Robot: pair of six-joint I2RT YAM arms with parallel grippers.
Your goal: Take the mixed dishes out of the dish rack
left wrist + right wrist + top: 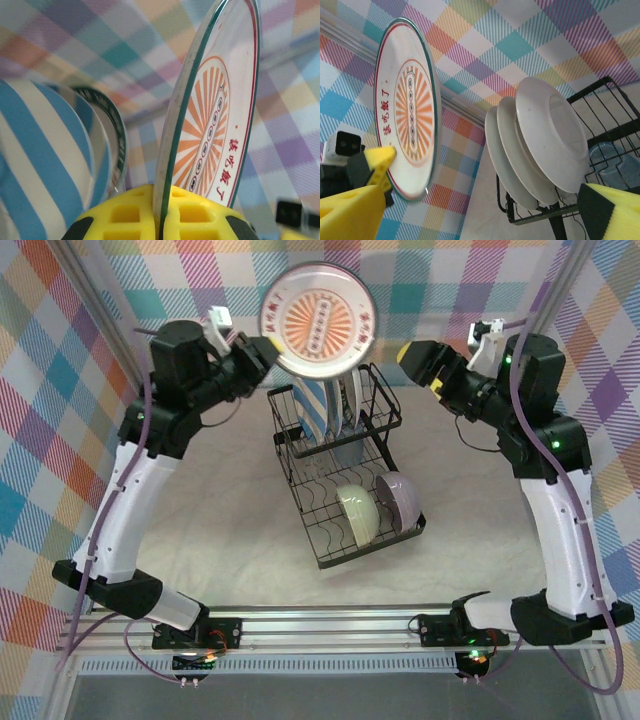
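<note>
one orange-striped plate [318, 318] pinched by left gripper [267, 352] (raised nr rack [368, 548]).

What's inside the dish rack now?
Upright plates, a pale green bowl, a lavender bowl and a tumbler sit in the dish rack. The lifted plate in the left gripper covers the rack's far end from above.

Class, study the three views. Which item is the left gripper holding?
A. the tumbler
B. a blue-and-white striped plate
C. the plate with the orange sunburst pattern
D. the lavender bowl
C: the left gripper clamps the rim of the orange sunburst plate, held clear of the dish rack.
</note>
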